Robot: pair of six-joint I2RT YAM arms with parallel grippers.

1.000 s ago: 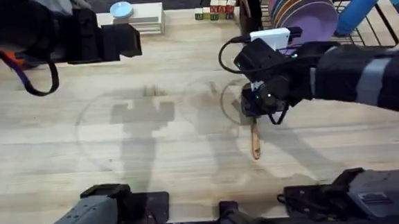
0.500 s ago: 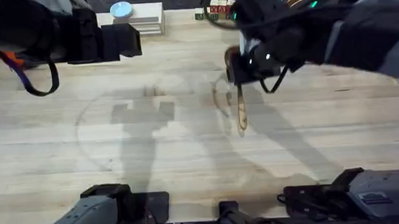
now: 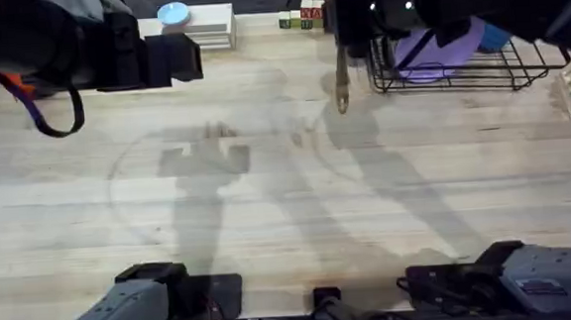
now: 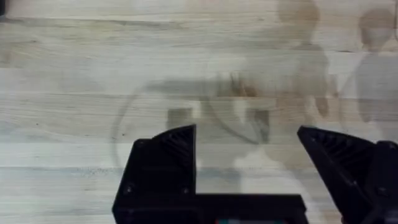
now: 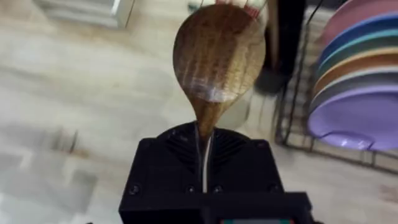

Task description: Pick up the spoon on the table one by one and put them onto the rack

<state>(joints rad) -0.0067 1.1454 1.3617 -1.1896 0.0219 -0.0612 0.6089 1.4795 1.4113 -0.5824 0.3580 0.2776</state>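
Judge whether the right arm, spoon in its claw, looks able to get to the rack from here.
Probably yes. The right claw is shut on the spoon, lifted off the table, right beside the rack. Nothing stands between them; only the plates limit free slots.

We count one spoon (image 5: 217,59), one rack (image 3: 459,68) and one worktop (image 3: 268,201). In the rack we can distinguish six plates (image 5: 357,74) in the right wrist view. There are two arms, each with one gripper.
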